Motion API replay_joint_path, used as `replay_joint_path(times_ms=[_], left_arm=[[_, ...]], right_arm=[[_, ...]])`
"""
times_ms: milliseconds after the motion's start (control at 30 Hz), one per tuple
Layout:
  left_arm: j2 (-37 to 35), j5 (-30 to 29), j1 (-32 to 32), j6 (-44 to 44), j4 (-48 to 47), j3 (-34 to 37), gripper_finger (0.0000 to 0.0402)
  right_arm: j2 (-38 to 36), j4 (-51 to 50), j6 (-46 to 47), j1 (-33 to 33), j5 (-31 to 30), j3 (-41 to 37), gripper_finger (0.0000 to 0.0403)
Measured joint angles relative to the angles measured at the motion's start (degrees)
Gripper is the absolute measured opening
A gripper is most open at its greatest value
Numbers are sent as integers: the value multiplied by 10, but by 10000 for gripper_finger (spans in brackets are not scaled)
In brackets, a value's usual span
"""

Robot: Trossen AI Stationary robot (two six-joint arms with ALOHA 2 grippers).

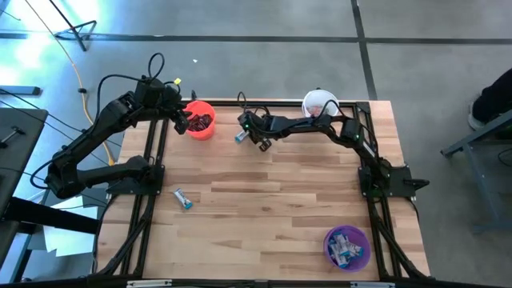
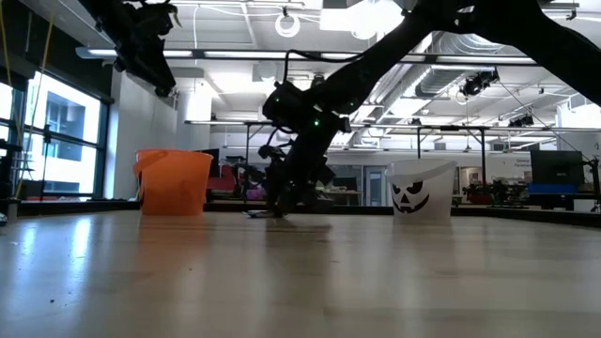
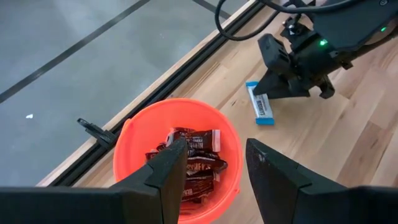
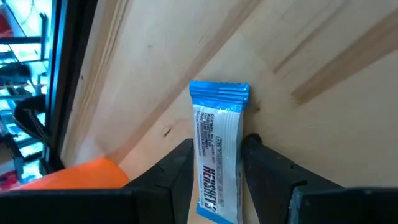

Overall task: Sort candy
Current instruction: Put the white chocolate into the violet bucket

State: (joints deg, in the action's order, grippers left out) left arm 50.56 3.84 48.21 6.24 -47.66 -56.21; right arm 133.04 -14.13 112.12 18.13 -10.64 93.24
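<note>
right gripper (image 4: 216, 158) down at the table near the far edge, fingers apart and straddling a blue-and-white candy bar (image 4: 217, 149) lying flat, not yet pinched. wrapper looks light, thin, crinkly, likely slick (take it across the narrow middle, not the crimped ends). left gripper (image 3: 214, 165) hangs open and empty over the orange cup (image 1: 201, 120) of dark candies. second blue candy (image 1: 183, 199) lies near the left rail. purple cup (image 1: 346, 246) sits well apart at the near right; bare wood between.
</note>
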Motion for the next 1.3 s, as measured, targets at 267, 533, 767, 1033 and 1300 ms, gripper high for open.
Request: replay_joint_path(times_ms=[267, 533, 767, 1033, 1300], left_arm=[[0, 0, 0, 0, 0, 0, 152], [0, 0, 0, 0, -1, 0, 152], [0, 0, 0, 6, -3, 0, 152], [0, 0, 0, 11, -3, 0, 152], [0, 0, 0, 20, -3, 0, 152]], right_arm=[[1, -37, -82, 0, 19, 0, 40], [-1, -52, -151, 3, 42, 0, 5], [0, -30, -191, 2, 80, -2, 2], [-31, -43, -255, 5, 97, -6, 0], [-89, -119, -335, 6, 101, -6, 1]])
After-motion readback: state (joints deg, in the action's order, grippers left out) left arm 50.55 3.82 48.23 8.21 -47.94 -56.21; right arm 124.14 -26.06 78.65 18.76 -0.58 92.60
